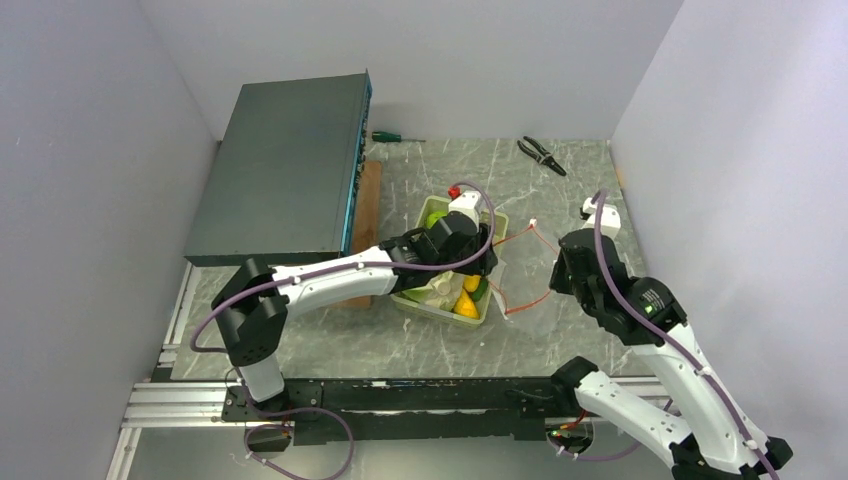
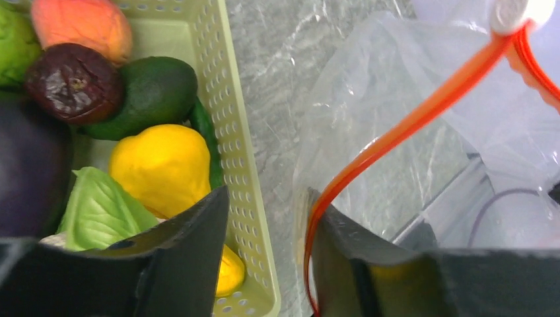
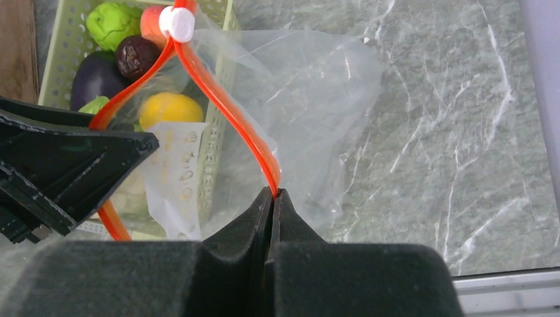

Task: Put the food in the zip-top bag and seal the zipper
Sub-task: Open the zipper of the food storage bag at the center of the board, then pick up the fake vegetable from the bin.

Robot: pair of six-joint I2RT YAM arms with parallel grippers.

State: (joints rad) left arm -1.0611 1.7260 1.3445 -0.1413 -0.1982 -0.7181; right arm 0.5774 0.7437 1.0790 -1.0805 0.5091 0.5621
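Observation:
The pale green tray [image 1: 497,222] holds the food: a yellow piece [image 2: 162,165], a dark purple piece [image 2: 30,172], a bright green piece [image 3: 113,23] and a green leaf [image 2: 99,211]. The white cauliflower is mostly hidden. The clear zip-top bag [image 3: 310,86] lies just right of the tray, and nothing shows inside it. Its mouth is held apart. My right gripper [image 3: 273,191] is shut on the red-orange zipper strip [image 3: 224,109]. The white slider tab [image 3: 176,23] sits at the strip's far end. My left gripper [image 2: 267,195] is open, straddling the tray wall, its right finger [image 2: 356,251] against the strip's other side.
A large dark grey box [image 1: 285,170] stands at the back left, on a wooden board [image 1: 368,200]. A screwdriver [image 1: 395,137] and pliers [image 1: 541,154] lie at the back of the marble tabletop. White walls close in on both sides.

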